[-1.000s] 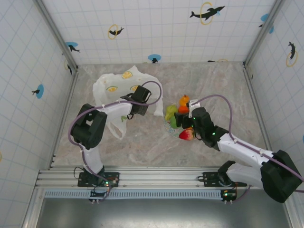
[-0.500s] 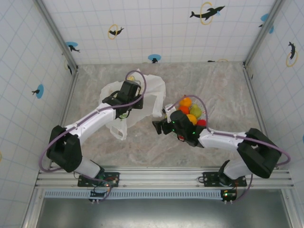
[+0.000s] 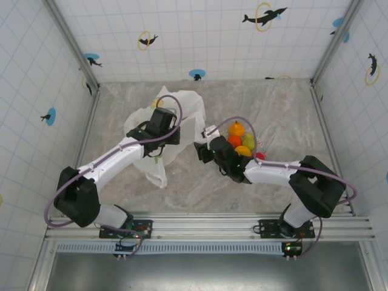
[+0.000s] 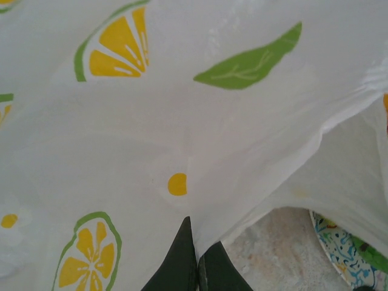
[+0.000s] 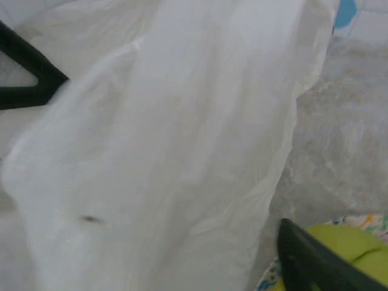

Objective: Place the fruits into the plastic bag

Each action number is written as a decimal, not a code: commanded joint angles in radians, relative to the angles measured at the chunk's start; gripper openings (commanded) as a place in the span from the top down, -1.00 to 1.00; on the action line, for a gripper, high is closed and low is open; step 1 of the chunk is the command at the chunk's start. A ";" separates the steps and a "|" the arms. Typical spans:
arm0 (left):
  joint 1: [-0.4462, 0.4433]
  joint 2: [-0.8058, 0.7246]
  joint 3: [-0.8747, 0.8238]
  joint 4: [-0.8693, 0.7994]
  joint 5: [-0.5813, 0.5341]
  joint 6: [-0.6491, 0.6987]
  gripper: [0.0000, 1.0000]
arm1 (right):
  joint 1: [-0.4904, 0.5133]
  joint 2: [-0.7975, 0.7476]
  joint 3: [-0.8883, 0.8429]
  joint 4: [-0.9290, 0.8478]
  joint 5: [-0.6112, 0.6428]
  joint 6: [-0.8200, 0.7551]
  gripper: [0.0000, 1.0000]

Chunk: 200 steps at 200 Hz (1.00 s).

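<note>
Two arms rise from the near edge of the bench (image 3: 200,182) and both reach toward mid-bench. Left arm runs diagonally up from the near left corner to the plastic bag (image 3: 191,109). The left pincer (image 4: 197,239) is closed, its two dark tips pressed together on a fold of the bag's film, just below a printed lemon slice (image 4: 91,251). Right arm lies low across the bench and points left, its head just beside the bag's right edge. The right pincer (image 5: 174,150) has its jaws standing well apart, one finger (image 5: 30,73) at the upper left of the wrist view and the other at the lower right, with the white film hanging between them; contact between fingers and film cannot be confirmed. The bag is lifted and crumpled at left of centre, a handle trailing toward the near side. The fruits (image 3: 242,142) are heaped together on a speckled plate (image 4: 339,248) just right of the bag, none of them in the bag: an orange (image 3: 236,128) farthest back, a yellow-green pear (image 3: 250,140) beside it, a red piece (image 3: 260,156) at the right rim. A yellow-green fruit (image 5: 345,239) shows close by the right pincer's lower finger. Beyond stands the tiled rear wall (image 3: 200,42) with dolphin marks.
</note>
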 commanded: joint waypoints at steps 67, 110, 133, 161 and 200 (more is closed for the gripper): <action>0.006 -0.114 -0.164 0.030 -0.084 0.070 1.00 | -0.017 -0.011 0.100 0.003 0.013 0.038 1.00; 0.005 -0.132 -0.215 0.080 -0.106 0.083 0.66 | -0.027 -0.035 0.108 0.003 -0.019 0.170 1.00; -0.003 -0.121 -0.235 0.131 -0.078 0.057 0.34 | -0.027 -0.044 0.113 0.007 -0.044 0.246 1.00; -0.019 -0.081 -0.227 0.157 -0.061 0.041 0.15 | -0.027 -0.059 0.115 0.009 -0.059 0.305 1.00; -0.038 -0.029 -0.218 0.160 -0.080 0.047 0.01 | -0.035 -0.069 0.116 0.008 -0.075 0.338 1.00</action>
